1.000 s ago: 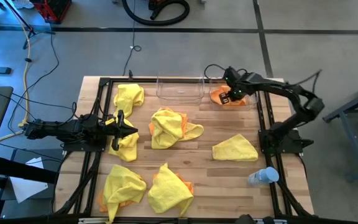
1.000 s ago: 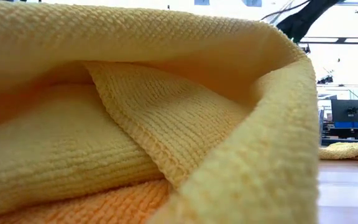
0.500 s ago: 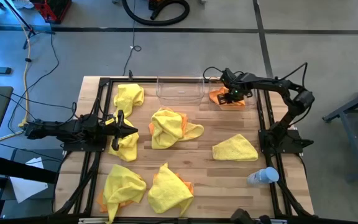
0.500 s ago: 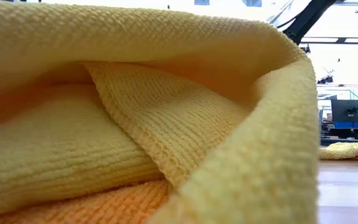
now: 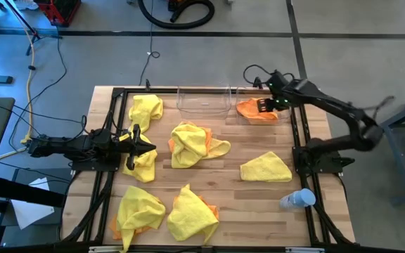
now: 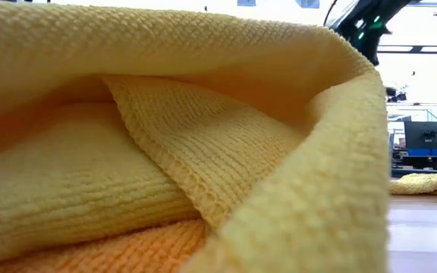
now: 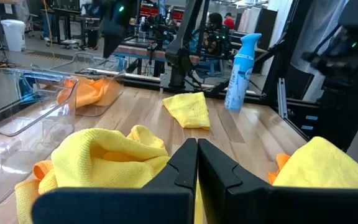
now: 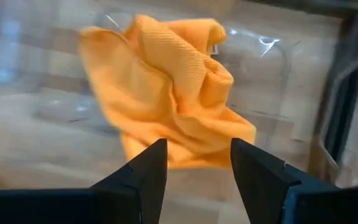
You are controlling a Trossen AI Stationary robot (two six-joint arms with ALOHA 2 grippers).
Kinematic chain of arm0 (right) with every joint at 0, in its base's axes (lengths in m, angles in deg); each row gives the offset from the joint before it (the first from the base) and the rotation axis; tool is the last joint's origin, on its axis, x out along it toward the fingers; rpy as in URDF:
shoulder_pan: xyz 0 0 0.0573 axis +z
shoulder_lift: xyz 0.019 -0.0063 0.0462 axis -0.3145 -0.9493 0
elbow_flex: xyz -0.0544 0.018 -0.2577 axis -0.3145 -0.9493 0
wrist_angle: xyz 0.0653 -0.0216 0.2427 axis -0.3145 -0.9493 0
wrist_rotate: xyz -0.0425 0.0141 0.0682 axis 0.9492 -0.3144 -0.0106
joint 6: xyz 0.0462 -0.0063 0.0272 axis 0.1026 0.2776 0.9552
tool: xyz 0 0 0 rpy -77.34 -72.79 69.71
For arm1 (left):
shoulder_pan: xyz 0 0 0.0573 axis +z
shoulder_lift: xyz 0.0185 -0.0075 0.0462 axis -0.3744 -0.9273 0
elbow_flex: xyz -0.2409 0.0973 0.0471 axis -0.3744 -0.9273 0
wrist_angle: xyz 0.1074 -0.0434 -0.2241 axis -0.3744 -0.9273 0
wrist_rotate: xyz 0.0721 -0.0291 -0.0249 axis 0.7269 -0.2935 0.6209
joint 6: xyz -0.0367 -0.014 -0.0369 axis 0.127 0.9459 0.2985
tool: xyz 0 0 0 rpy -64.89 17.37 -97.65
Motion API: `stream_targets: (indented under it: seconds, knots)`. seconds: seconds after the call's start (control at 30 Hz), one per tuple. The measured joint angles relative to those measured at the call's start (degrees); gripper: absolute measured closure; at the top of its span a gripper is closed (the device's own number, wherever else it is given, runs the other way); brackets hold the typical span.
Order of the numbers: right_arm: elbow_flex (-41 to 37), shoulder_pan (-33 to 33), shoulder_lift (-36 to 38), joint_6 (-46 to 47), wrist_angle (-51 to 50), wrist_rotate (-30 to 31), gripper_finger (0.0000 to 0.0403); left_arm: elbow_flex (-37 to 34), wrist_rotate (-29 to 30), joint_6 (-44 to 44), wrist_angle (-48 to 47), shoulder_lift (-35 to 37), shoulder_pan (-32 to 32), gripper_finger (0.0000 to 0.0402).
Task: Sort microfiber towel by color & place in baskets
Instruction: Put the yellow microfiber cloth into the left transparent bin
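Note:
My right gripper (image 5: 264, 106) (image 8: 199, 167) hangs open, pointing steeply down over an orange towel (image 5: 253, 111) (image 8: 166, 93). That towel lies crumpled on the floor of the right clear basket (image 5: 240, 93) (image 8: 272, 59), and the fingers are clear of it. The left clear basket (image 5: 204, 100) stands beside it. Several yellow towels (image 5: 188, 144) (image 5: 266, 167) (image 5: 146, 109) lie loose on the table, some with orange ones under them (image 5: 213, 209). My left gripper (image 5: 148, 147) (image 7: 196, 163) waits shut and level at the table's left side, by a yellow towel (image 5: 140, 166).
A light-blue spray bottle (image 5: 297, 199) (image 7: 240, 62) lies near the table's right front corner. A black frame (image 5: 118, 95) runs along the table's edges. In the low view, a yellow towel (image 6: 203, 136) right at the lens, with an orange one (image 6: 89, 250) beneath it, blocks nearly everything.
My right gripper has opened and let go of the orange towel, then risen from the right basket and drifted a little toward the table's right edge. The orange towel stays in that basket, lying spread a little wider than before.

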Motion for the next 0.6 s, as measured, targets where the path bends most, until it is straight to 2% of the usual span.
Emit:
stream_targets:
  seconds: [0.13,0.3,0.33,0.5,0.6]
  knots:
    - [0.0,5.7,8.3,5.0,-2.3,0.2,0.0272,0.0,0.0,0.0,0.0,0.0,0.0,0.0401]
    - [0.0,18.4,15.6,14.0,-2.5,5.1,0.0379,0.0,0.0,-0.6,0.0,0.0,0.0,0.0401]
    - [0.0,21.4,16.4,15.3,-2.4,6.0,0.039,0.0,0.0,-1.3,0.0,0.0,0.0,0.0401]
    - [0.0,37.0,17.9,21.7,-1.5,13.1,0.0381,0.0,0.1,-1.8,0.5,0.0,0.0,0.0401]
    - [0.0,46.0,17.5,22.8,-0.8,19.1,0.0397,0.0,0.2,1.0,2.4,0.0,0.0,0.0401]
